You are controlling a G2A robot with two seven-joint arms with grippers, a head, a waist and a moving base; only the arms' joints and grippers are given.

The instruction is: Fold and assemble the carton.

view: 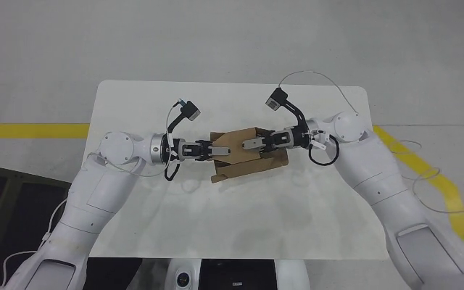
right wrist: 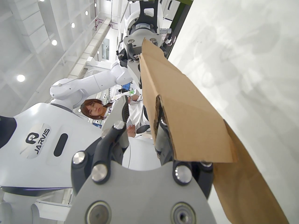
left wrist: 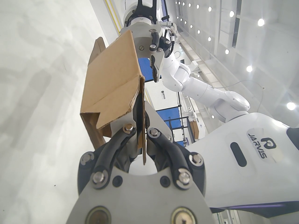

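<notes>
A brown cardboard carton (view: pixel 250 161), partly unfolded with its flaps loose, is held up over the middle of the white table (view: pixel 145 217) between my two arms. At the carton's left end, my left gripper (view: pixel 220 150) is shut on the edge of one panel (left wrist: pixel 142 117). My right gripper (view: pixel 252 143) is at the opposite end and stands open. One of its fingers (right wrist: pixel 122 109) is bare and apart from the carton wall (right wrist: pixel 186 127), which covers the other finger. In the left wrist view the right gripper's outer finger (left wrist: pixel 156 67) shows beside the carton's far end (left wrist: pixel 116 71).
The table edges (view: pixel 98 109) lie well away from the carton on every side. A yellow floor line (view: pixel 43 130) runs past the table on the left and right. A thin cable (view: pixel 326 76) loops above the right arm.
</notes>
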